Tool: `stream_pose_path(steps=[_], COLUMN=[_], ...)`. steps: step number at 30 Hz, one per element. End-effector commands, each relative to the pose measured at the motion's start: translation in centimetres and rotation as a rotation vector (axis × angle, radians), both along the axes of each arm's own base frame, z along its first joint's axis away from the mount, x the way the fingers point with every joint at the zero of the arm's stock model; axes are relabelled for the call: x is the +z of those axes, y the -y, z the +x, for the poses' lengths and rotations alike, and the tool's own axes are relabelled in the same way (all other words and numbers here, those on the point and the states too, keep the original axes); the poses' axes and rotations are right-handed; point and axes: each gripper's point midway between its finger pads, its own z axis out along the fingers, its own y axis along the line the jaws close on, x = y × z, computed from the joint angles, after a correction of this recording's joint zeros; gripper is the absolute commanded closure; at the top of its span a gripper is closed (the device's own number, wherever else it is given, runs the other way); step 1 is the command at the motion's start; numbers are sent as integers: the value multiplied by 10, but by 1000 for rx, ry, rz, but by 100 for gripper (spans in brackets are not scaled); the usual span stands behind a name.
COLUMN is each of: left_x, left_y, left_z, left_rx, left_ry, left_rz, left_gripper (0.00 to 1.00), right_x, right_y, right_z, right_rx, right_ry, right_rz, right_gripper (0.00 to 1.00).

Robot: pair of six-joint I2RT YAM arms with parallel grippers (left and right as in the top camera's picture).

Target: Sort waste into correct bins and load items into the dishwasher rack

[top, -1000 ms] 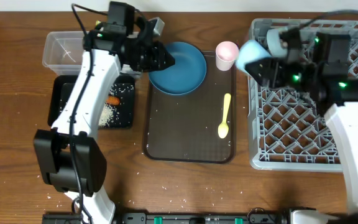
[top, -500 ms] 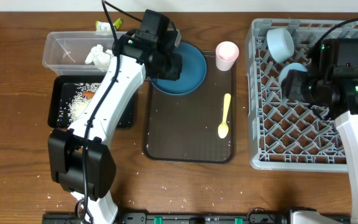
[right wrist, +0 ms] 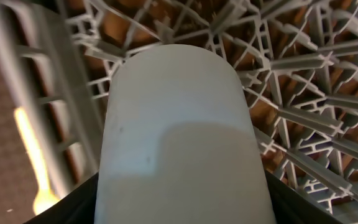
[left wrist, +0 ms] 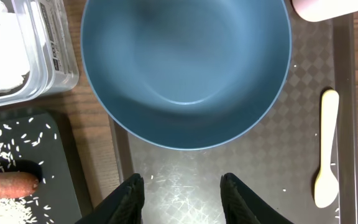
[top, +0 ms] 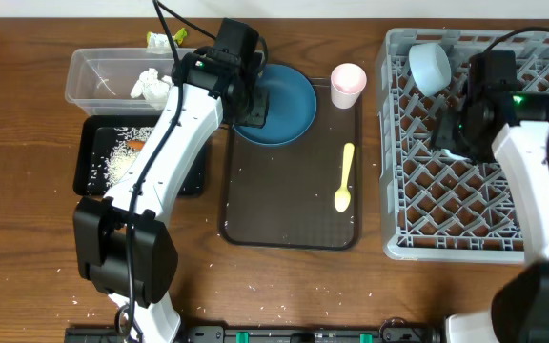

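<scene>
The dark blue plate (top: 289, 107) lies at the back left of the brown serving tray (top: 289, 214). My left gripper (left wrist: 182, 186) is open and empty, hovering over the serving tray just at the plate's (left wrist: 185, 68) near edge; overhead it shows at the plate's left side (top: 255, 105). My right gripper (right wrist: 179, 202) is shut on the light blue cup (right wrist: 179, 124) low over the grey rack (top: 475, 224); overhead the wrist (top: 454, 131) hides the cup. The pale bowl (top: 429, 65) rests in the rack's back left corner. The pink cup (top: 348, 84) and yellow spoon (top: 344, 181) are on the serving tray.
The clear tub (top: 93, 71) holds white tissues (top: 151, 86). The black tray (top: 98, 176) holds rice (top: 120, 164) and the carrot (top: 136, 145). A green-yellow wrapper (top: 160, 40) lies behind the tub. Rice grains are scattered on the table's front.
My left gripper moved only a little, staying at the blue plate. My right gripper carried the light blue cup from the rack's back left edge down into the rack.
</scene>
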Motion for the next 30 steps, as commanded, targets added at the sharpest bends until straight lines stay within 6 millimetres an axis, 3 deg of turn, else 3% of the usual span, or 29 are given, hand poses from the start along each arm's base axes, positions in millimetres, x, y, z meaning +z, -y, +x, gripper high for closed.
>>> stream_pose_path(steps=[1, 9, 18, 25, 27, 30], left_x=[-7, -7, -7, -7, -7, -7], left_y=[-5, -5, -5, -6, -6, -6], left_z=[0, 0, 0, -1, -1, -1], left_rx=[5, 5, 5, 5, 5, 5], left_ry=[-11, -11, -12, -16, -16, -16], left_rz=[29, 29, 29, 30, 30, 30], left_gripper=[57, 56, 56, 56, 56, 56], right_x=[-5, -11, -15, -30, -34, -36], right_y=[13, 14, 2, 1, 2, 2], right_z=[6, 18, 12, 9, 9, 10], right_rx=[-49, -52, -18, -20, -20, -20], right_ry=[-7, 18, -15, -67, -78, -81], right_rz=[-11, 1, 61, 70, 70, 70], right_gripper=[53, 56, 57, 56, 47, 25])
